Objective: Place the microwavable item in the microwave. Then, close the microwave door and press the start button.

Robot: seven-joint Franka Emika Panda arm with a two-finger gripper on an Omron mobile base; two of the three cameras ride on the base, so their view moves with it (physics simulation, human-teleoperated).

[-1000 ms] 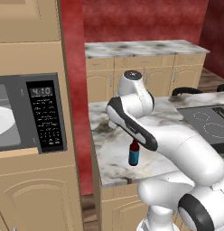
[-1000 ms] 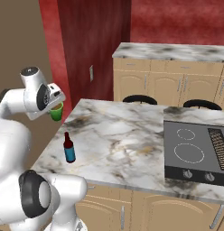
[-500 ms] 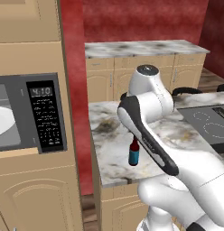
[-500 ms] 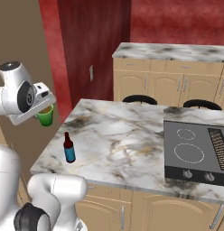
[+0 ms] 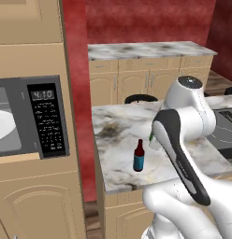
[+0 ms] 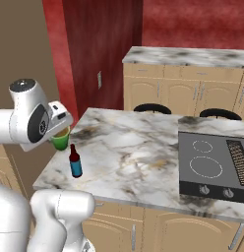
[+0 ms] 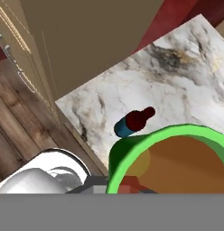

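The gripper (image 6: pixel 59 132), fingers closed on the green cup (image 6: pixel 60 138), holds it above the bottle (image 6: pixel 75 161) for clearance toward the microwave (image 5: pixel 29 119).

The small bright green cup with brownish contents (image 6: pixel 60 140) sits half-hidden under the white hand in the right base view, only its lower rim and side peeking out. From the hand camera, the cup (image 7: pixel 170 158) is cut off by the bottom edge. The two-finger gripper's tips are covered, but it is plainly holding the cup up. The dark grey built-in microwave (image 5: pixel 31 119) runs off the left edge; its keypad markings are too small to read.
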